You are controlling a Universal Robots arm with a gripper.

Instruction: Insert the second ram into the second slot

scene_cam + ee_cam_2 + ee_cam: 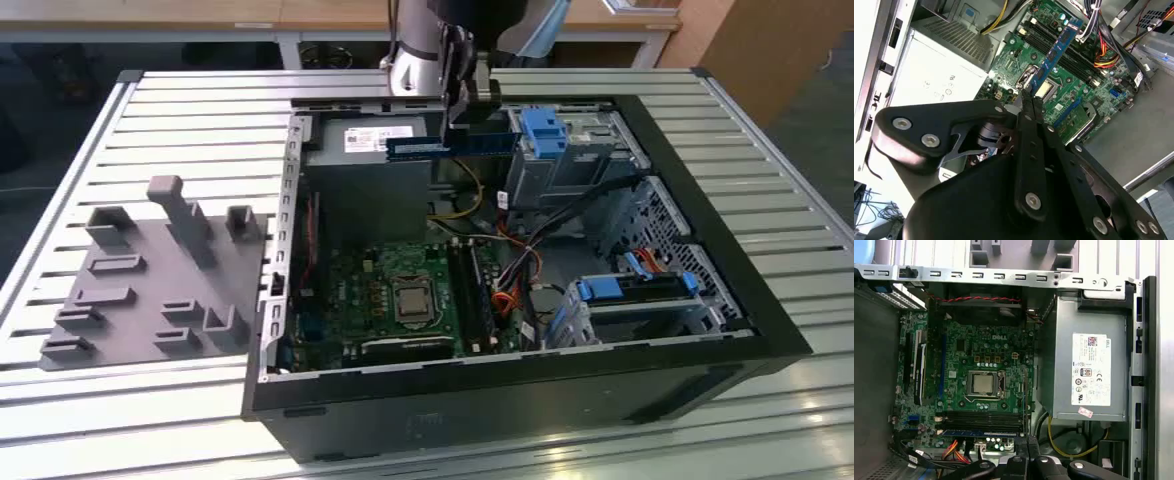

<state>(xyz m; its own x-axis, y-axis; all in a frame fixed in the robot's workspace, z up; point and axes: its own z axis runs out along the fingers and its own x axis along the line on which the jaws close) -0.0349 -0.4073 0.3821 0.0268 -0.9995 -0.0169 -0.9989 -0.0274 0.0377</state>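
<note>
Gripper (470,125) clamped on ram (414,148); stick level, in air over open case (734,250). Exterior view: ram at 12 o'clock from motherboard (387,290), above power supply (347,160).

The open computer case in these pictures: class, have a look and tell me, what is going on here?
A robot arm's gripper is shut on the second ram, a thin blue memory stick, and holds it in the air above the open computer case. In the exterior view the stick hangs level over the grey power supply end, away from the memory slots on the green motherboard. It is not yet seated in a slot.
</note>
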